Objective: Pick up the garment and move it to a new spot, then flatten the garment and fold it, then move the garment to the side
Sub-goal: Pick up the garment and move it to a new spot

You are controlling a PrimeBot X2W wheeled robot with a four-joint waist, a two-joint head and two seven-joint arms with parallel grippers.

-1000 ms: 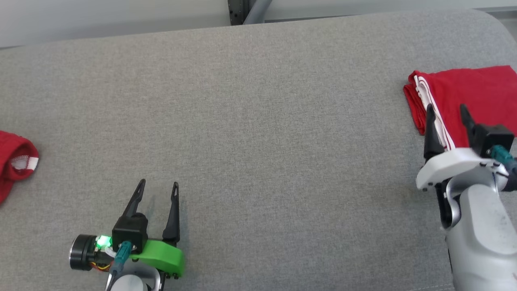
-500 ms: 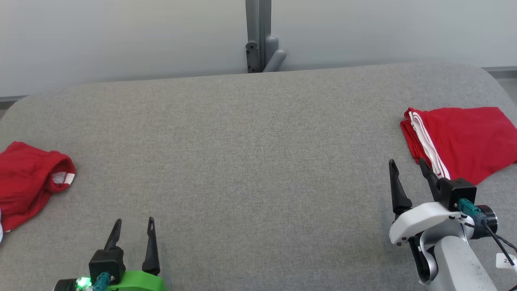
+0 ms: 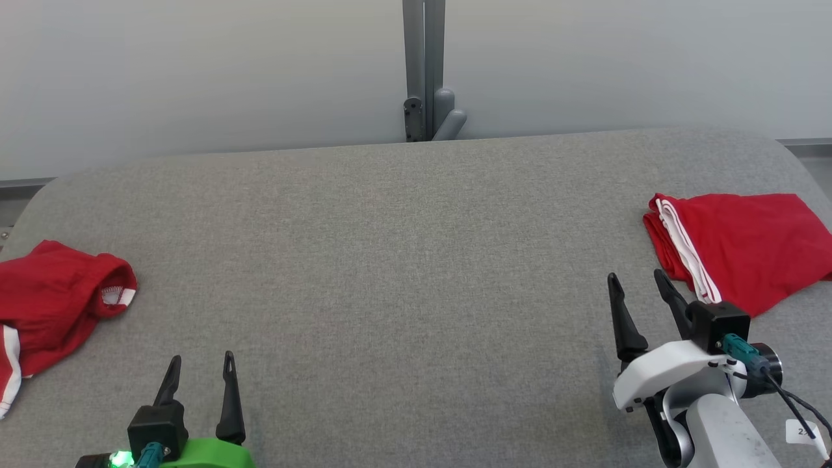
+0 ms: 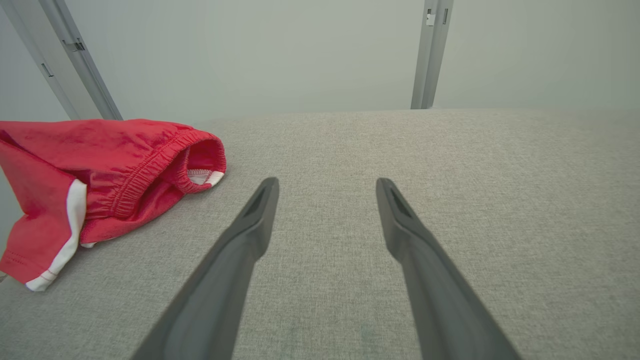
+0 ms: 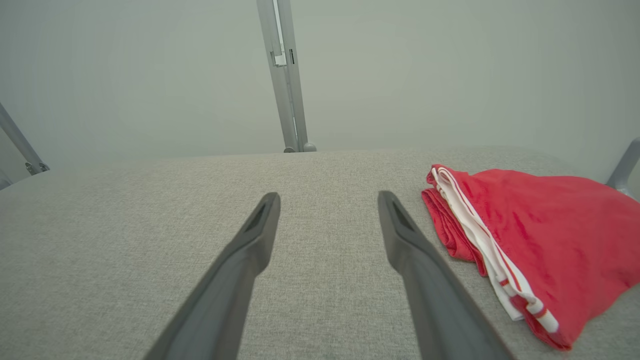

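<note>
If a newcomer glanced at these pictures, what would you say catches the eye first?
Two red splashes on the grey table: a folded red garment with white stripes near the right edge, and a crumpled red garment at the far left. Nearer the robot, the left gripper and the right gripper hang open and empty over bare fabric.

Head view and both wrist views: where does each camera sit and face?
Head view: on the head, looking forward and down at the grey table; left end effector lower left, right end effector lower right.
Left wrist view: on that wrist, along its open fingers, crumpled red garment to their left.
Right wrist view: on that wrist, along its open fingers, folded red garment to their right.
Shared: head and left wrist views both show the crumpled red garment.
</note>
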